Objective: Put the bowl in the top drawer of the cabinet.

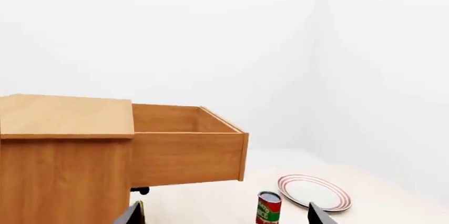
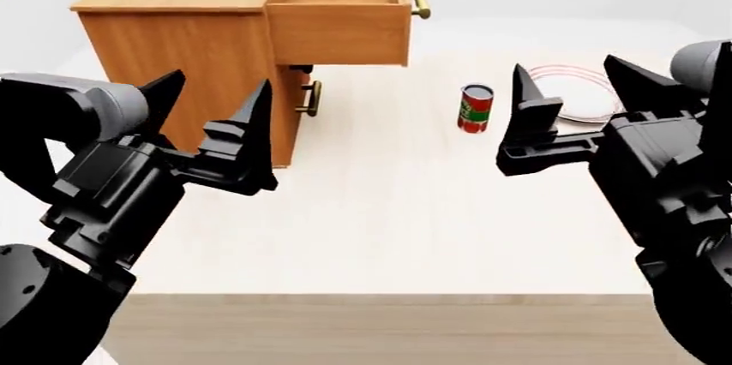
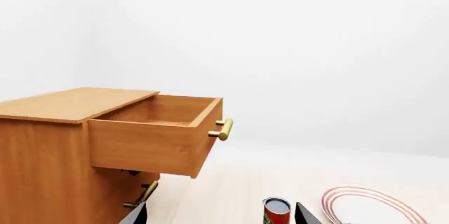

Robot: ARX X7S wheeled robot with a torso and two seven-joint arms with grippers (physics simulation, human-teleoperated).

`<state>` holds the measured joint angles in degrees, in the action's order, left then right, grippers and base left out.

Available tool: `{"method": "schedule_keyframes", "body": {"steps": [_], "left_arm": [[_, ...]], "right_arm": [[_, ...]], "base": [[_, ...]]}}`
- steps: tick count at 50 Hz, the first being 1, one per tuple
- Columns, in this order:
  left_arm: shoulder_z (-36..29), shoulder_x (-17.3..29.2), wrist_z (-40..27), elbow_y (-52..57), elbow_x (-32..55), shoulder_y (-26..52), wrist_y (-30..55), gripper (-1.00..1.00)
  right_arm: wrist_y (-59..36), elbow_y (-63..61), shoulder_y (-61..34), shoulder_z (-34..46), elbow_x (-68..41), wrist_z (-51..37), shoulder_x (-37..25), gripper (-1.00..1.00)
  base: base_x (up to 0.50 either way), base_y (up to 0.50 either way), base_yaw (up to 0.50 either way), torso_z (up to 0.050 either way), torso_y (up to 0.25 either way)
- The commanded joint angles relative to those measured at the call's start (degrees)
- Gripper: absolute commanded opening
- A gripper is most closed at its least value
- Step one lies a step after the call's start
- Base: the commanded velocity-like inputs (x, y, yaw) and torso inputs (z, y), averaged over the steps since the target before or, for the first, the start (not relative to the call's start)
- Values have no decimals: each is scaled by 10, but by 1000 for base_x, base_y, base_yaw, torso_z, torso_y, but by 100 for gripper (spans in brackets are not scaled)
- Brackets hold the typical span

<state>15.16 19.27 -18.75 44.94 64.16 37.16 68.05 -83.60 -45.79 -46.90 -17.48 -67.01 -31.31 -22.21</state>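
- The bowl is the thing I'm after, and I can't find it: none of my three views shows it, not on the floor, not in a claw. From the head view the bit of drawer interior I can see is bare wood, though the near side panel and the picture's top edge hide part of it, so I can't rule the bowl in or out there.
- The top drawer (image 2: 343,18) is pulled well out of the cabinet (image 2: 189,31), brass handle (image 2: 420,2) facing the open floor. I judge the opening step done.
- Below it the lower drawer's handle (image 2: 310,98) sits flush, shut.
- My left gripper (image 2: 208,129) hangs in front of the cabinet's side, prongs spread apart, nothing between them.
- My right gripper (image 2: 578,99) hovers over open floor, prongs likewise apart and empty.
- Beyond it stands a red-and-green can (image 2: 474,108), upright, just beside the red-rimmed plate (image 2: 572,91); neither is my target.
- My read: either the bowl is already in, or it lies out of frame. Next move calls for tilting the head to look into the drawer before anything else.
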Motion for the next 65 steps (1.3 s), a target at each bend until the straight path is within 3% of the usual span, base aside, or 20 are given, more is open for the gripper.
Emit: {"method": "schedule_keyframes", "body": {"steps": [1,11,32,65], "left_arm": [[40,35,-86,-24,153,140,92,100],[26,48,-106,-41,173,184,97,100],[-1,62,-100,-48,165,221,85,100],[-23,75,-124,-51,190,243,73,100]], "right_arm": [[-43,58,-157,44,-114,-71,-61,100],[-37,99,-224,68,-155,-98,-83,100],[-13,123,-271,102,-196,-121,-113,100],[22,133,-275,129,-217,-127,-137,100]], "base": [[270,0,0,0,0],[273,0,0,0,0],[276,0,0,0,0],[277,47,0,0,0]]}}
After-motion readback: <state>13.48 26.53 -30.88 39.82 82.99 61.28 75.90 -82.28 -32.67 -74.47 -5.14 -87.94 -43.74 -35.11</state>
